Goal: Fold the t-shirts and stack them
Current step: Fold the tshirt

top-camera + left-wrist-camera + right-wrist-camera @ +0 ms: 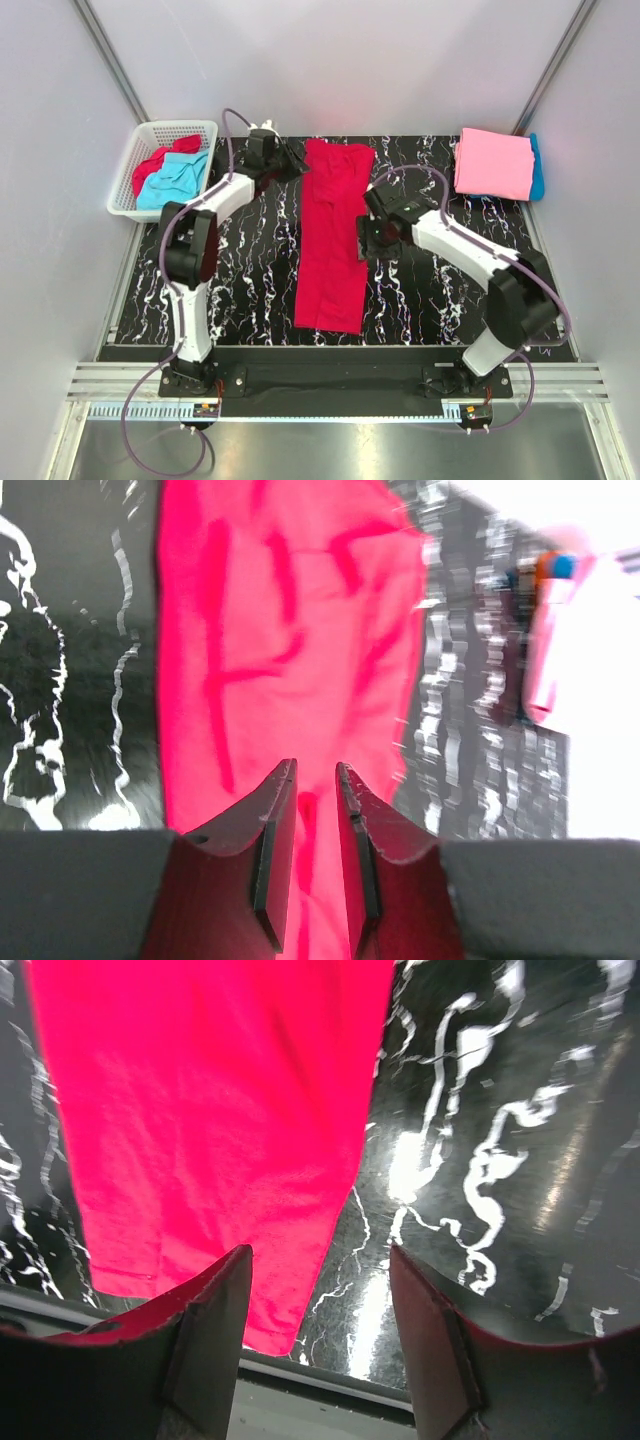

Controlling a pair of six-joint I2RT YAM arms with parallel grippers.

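Top external only: turquoise t-shirt (175, 182), basket (180, 127)

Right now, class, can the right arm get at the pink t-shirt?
Probably yes: the right hand is open at the red pants' edge, and nothing stands between it and the pink t-shirt.

Bright, even overhead light keeps the top view sharp. Glare streaks the glossy bench (480, 1160) in the right wrist view. The left wrist view oversaturates the crimson pair of pants (290, 630); its right edge is blown out, perhaps motion-blurred.
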